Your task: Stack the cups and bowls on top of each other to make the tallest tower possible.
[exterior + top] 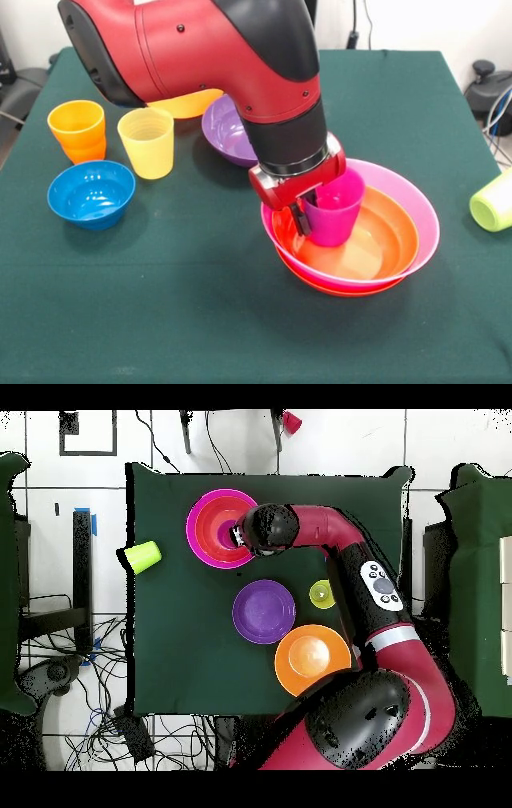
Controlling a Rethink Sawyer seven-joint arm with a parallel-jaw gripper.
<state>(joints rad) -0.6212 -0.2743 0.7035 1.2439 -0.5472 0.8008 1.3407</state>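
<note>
The tower is a pile of nested bowls: a pink bowl [412, 204] on a red-orange bowl [336, 288], with another red-orange bowl [392, 232] inside it. A purple cup [340, 210] stands upright in the top bowl. My gripper [314, 216] is at the cup's near-left rim, with one dark finger [302, 219] against the outer wall and the other hidden inside. From above, the gripper [239, 536] sits over the purple cup [226, 534] in the pink bowl [203, 534].
An orange cup [77, 128], a yellow cup [147, 142] and a small blue bowl [90, 193] stand at the left. A purple bowl [224, 128] and a yellow-orange bowl [188, 102] lie behind the arm. A lime green cup [493, 202] lies on its side at the right edge.
</note>
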